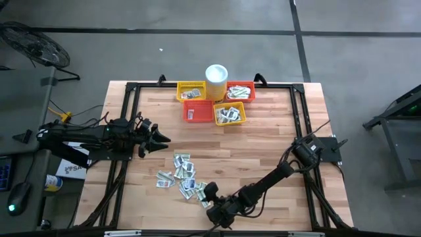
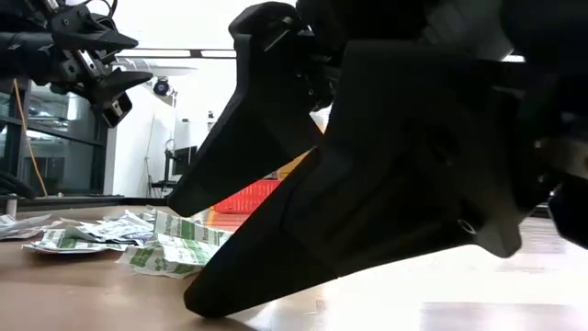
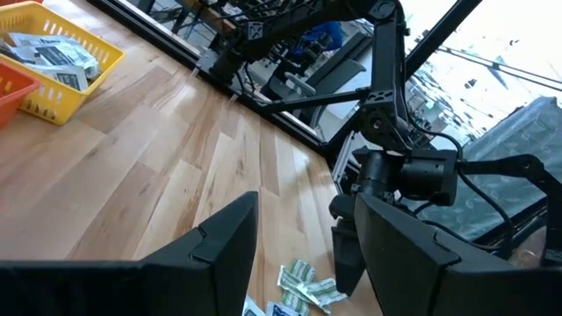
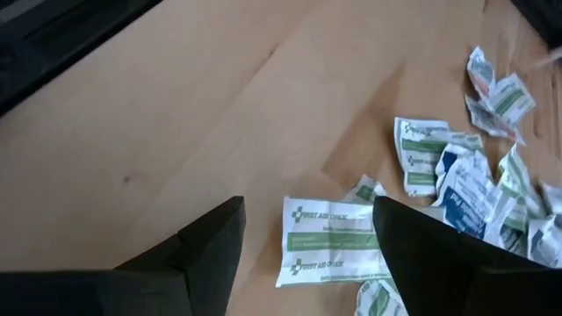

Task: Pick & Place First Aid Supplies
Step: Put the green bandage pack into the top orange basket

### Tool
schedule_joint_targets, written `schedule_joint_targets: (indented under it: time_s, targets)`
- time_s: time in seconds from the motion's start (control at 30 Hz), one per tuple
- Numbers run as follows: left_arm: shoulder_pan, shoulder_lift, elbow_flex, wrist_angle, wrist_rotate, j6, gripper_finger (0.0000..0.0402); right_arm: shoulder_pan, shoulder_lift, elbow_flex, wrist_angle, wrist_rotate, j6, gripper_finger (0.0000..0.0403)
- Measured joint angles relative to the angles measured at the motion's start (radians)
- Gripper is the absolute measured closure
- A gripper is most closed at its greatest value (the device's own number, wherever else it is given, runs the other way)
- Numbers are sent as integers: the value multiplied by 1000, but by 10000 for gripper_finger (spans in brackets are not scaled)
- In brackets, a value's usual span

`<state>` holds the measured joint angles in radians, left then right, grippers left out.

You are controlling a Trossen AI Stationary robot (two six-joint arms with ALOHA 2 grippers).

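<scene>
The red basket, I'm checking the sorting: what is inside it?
The red basket holds a small grey-white packet near its left side; the rest shows bare mesh floor. Its print is too small to read, and anything beneath the packet is hidden.

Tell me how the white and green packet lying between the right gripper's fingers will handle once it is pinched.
The packet lies flat and thin on the table, so it is probably light and floppy. It looks smooth, so it may slide rather than lift when the open right gripper closes. Neighbouring sachets overlap nearby and might drag along.
</scene>
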<state>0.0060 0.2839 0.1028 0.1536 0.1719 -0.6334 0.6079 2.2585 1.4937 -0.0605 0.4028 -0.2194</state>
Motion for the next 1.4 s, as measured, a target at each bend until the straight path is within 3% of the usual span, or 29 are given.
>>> schedule_joint_targets:
  time_s: [0.27, 0.87, 1.27, 1.4]
  targets:
    - [0, 0, 0, 0, 0, 0, 211, -1, 0, 0, -33, 20, 54, 167]
    - [0, 0, 0, 0, 0, 0, 211, -25, 2, -2, -81, 53, 219, 298]
    - [0, 0, 0, 0, 0, 0, 211, -26, 2, -2, -69, -38, 254, 395]
    - [0, 0, 0, 0, 0, 0, 211, -27, -5, -2, -71, -65, 322, 399]
